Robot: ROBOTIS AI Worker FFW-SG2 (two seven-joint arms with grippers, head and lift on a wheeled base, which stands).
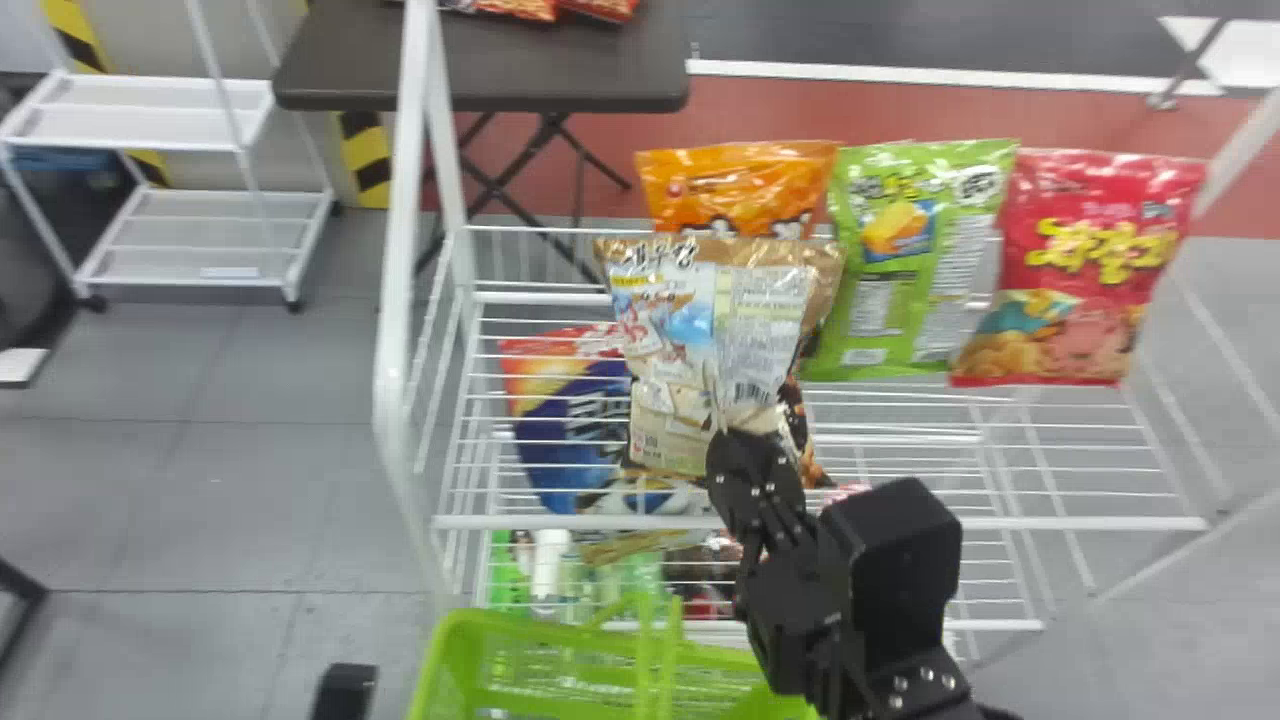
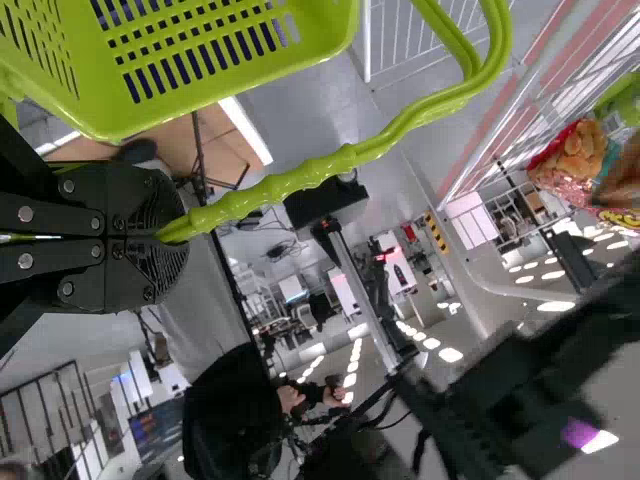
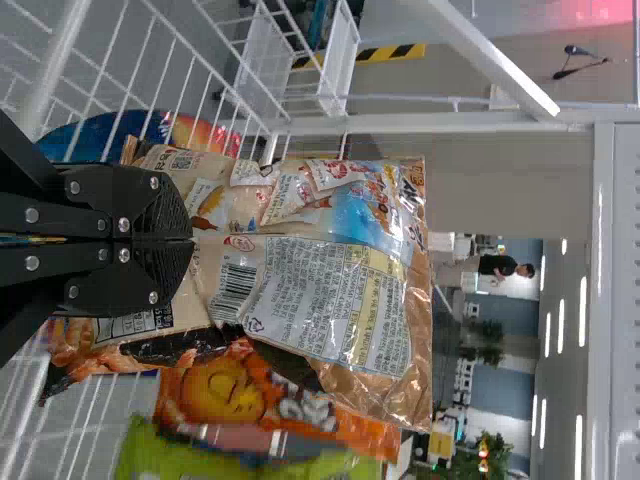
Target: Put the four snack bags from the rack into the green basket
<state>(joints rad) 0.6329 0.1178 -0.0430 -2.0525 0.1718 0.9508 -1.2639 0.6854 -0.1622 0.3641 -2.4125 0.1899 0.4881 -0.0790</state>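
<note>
A crinkled tan-and-brown snack bag with blue and white panels (image 1: pixel 680 330) hangs in the black right gripper (image 1: pixel 735 445) near the centre of the head view, its two flat fingers closed on the bag's lower end. The bag is upright above the white wire rack (image 1: pixel 900 524), outside the bright green plastic basket (image 1: pixel 470 622) at the bottom centre of the frame. The left gripper (image 2: pixel 170 240), at the left of its wrist view, clamps the basket's ribbed green handle (image 2: pixel 310 172).

In the upper right of the head view, a shiny orange snack bag (image 1: pixel 735 185), a lime-green snack bag (image 1: pixel 925 260) and a red snack bag with yellow lettering (image 1: pixel 1090 265) line the rack's far side, the orange one partly behind the held bag. A blue, red and yellow bag (image 1: pixel 560 430) shows through the wires left of centre.
</note>
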